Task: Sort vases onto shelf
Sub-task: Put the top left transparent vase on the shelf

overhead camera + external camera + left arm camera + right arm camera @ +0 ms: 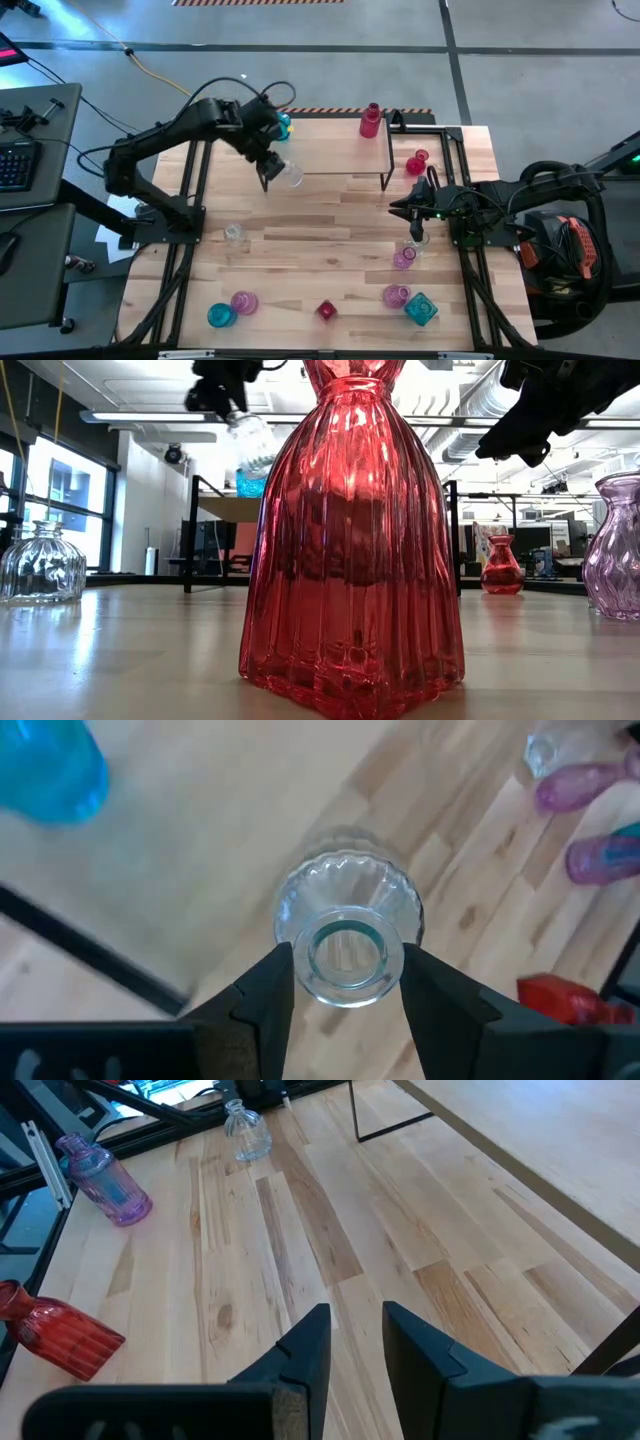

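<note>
The left gripper (345,982) clamps a clear vase (348,930) by its neck above the shelf (330,150). The right gripper (355,1342) hovers over the worktop (300,1230), fingers slightly apart, empty.

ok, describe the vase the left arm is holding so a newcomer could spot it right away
Find the shelf at the table's far edge, with a teal-blue vase on its left end. Just off the near-left corner, the left gripper has its fingers closed on a vase's neck. That clear ribbed vase is held in the air, unlike the clear vase standing on the table.
</note>
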Robot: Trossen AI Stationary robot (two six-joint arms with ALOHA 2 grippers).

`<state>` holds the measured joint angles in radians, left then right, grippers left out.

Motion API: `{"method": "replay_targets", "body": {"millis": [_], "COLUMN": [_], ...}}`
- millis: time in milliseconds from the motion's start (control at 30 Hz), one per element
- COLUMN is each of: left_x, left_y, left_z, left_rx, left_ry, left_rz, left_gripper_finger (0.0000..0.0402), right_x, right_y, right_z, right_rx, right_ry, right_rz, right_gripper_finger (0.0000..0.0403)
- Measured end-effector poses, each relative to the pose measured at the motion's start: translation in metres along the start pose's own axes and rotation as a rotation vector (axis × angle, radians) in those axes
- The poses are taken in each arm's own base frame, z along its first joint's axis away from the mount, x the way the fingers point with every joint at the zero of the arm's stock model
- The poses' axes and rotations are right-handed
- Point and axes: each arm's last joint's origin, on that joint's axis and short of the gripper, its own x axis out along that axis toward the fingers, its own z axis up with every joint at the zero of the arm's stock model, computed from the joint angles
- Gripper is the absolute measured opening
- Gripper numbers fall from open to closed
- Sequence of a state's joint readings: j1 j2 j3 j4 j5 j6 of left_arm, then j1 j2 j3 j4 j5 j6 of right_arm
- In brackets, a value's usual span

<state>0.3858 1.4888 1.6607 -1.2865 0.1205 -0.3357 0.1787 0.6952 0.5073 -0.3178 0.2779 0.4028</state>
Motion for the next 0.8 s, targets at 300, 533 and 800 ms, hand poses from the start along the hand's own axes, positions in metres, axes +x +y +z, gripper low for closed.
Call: {"method": "replay_targets", "body": {"millis": [300,533,800], "left_x": [0.004,0.017,0.036], "left_y": [0.014,0.029,0.042], "left_z": [0.053,0.084,0.104], "left_rx": [0.096,0.219,0.333], "left_ry": [-0.078,-0.051,0.022], "left_rz": [0.085,0.181,0.242], "left_gripper_finger": [0.0149,0.0149,0.0151], "right_x": [0.0,0.0,0.0], "right_y": [0.0,0.0,0.0], "right_z": [0.0,0.0,0.0], "right_rx": [0.0,0.0,0.0], "right_ry": [-0.001,0.0,0.0], "right_rz": [0.0,0.0,-0.001], "right_gripper_finger": [0.0074,0.0074,0.0074]}}
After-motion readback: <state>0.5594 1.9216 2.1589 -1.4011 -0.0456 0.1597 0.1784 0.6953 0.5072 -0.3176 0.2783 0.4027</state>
